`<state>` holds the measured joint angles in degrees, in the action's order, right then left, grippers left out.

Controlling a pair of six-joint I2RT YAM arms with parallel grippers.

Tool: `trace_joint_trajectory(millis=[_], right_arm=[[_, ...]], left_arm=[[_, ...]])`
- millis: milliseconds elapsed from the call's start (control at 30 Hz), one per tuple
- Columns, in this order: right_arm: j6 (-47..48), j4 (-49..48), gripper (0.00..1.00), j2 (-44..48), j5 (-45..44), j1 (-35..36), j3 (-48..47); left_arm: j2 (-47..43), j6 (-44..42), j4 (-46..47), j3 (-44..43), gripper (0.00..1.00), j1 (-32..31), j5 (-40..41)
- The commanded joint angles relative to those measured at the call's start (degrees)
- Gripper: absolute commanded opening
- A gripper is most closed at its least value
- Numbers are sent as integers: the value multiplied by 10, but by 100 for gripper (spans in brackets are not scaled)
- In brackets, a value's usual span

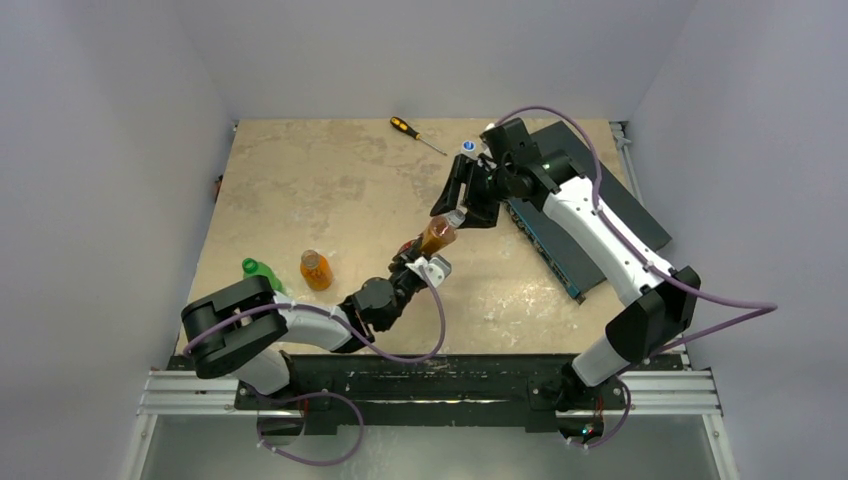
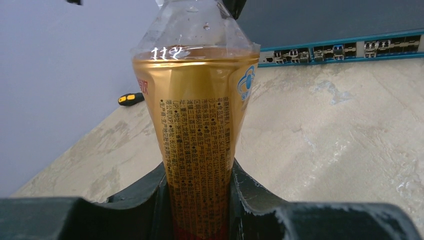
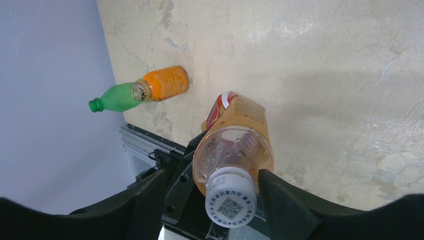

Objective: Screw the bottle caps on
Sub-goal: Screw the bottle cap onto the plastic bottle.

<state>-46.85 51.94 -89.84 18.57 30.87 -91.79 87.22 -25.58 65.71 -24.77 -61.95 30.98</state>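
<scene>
Above the bench [image 1: 330, 190], two tools meet at one amber bottle [image 2: 200, 115].
The left tool [image 1: 418, 258] grasps the tilted bottle's body; the right tool [image 3: 215, 192] is released, its fingers either side of the white cap [image 3: 231, 204] on the neck.

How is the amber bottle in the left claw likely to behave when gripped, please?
The amber bottle narrows where the left claw squeezes it, so probably thin-walled and squashy. Its glossy label may slip. It looks empty, likely light.
</scene>
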Motion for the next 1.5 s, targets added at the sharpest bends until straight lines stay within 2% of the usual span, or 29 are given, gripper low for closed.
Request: trace_joint_trajectory(millis=[0,100,233,467,533,700,800,1033,1133,1467], right_arm=[[-10,7,74,20,-20,8,-42],[1,4,86,41,-32,8,-35],[37,-14,99,82,-59,7,-1],[227,-26,99,162,-55,7,36],[285,-35,99,188,-21,8,49],[392,-31,90,224,70,13,70],[413,-30,84,247,82,35,89],[433,-32,78,258,124,78,116],[436,-30,72,245,106,93,112],[442,-36,63,219,129,105,105]], left_arm=[[0,38,59,-6,0,-7,-50],[-4,64,55,1,0,0,-73],[-30,129,11,7,0,31,-171],[-97,247,-32,41,0,98,-358],[-116,272,-52,45,0,108,-417],[-169,318,-85,73,0,112,-508],[-205,350,-89,99,0,112,-547],[-277,396,-95,143,0,112,-575],[-286,403,-90,150,0,112,-576],[-284,410,-75,154,0,112,-586]])
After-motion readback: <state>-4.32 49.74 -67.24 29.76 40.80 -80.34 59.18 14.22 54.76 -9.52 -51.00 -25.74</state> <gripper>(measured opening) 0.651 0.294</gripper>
